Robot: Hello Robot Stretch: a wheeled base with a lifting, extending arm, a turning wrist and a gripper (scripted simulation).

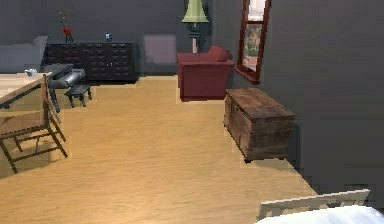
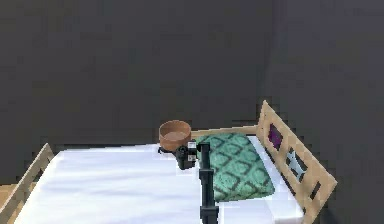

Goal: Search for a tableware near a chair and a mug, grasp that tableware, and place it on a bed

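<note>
Arm side view, nearest: bed (image 2: pixel 120 185) with white sheet. Tool (image 2: pixel 184 156) seen against the mattress; grip state cannot be determined. Brown bowl (image 2: pixel 175 131) at the tool's far end, beside the green pillow (image 2: pixel 238 165); whether held, cannot tell. Beyond, dark wall (image 2: pixel 120 60).

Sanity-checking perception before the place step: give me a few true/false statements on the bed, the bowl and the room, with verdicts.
1. A wooden chest stands by the dark wall at the forward view's right. True.
2. The armchair at the back of the room is blue. False: it is red.
3. The pillow on the bed has a green pattern. True.
4. The bowl by the gripper is white. False: it is brown.
5. The bed's sheet is white. True.
</note>
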